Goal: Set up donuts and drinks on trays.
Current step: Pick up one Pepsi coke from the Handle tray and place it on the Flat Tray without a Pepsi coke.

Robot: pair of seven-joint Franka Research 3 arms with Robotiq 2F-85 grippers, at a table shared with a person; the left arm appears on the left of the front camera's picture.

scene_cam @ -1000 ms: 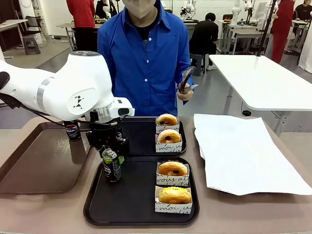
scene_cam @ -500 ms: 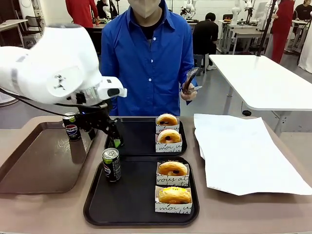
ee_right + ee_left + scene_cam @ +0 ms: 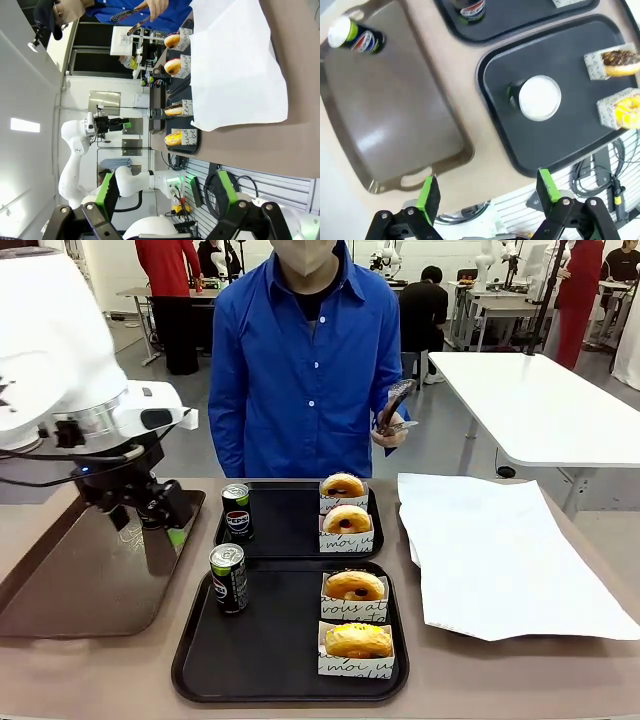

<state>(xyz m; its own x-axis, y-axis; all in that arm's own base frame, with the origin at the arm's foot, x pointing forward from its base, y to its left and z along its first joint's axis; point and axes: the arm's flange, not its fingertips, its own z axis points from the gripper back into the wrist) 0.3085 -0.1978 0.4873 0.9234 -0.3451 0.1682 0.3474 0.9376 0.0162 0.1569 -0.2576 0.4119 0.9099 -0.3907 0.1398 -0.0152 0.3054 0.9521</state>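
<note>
Left gripper (image 3: 150,515) jaws apart, empty, over brown tray (image 3: 60,590). Released can (image 3: 229,578) stands right of it on near black tray (image 3: 280,680); second can (image 3: 237,511) on far tray (image 3: 290,545). Since earlier, the gripper has withdrawn leftward. Right gripper (image 3: 165,192) jaws apart, empty.

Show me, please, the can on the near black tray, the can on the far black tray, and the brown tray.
Near-tray can (image 3: 229,578), front view, on its black side.
Far-tray can (image 3: 237,512), front view, on its logo.
Brown tray (image 3: 70,590), front view, on its bare floor.
</note>
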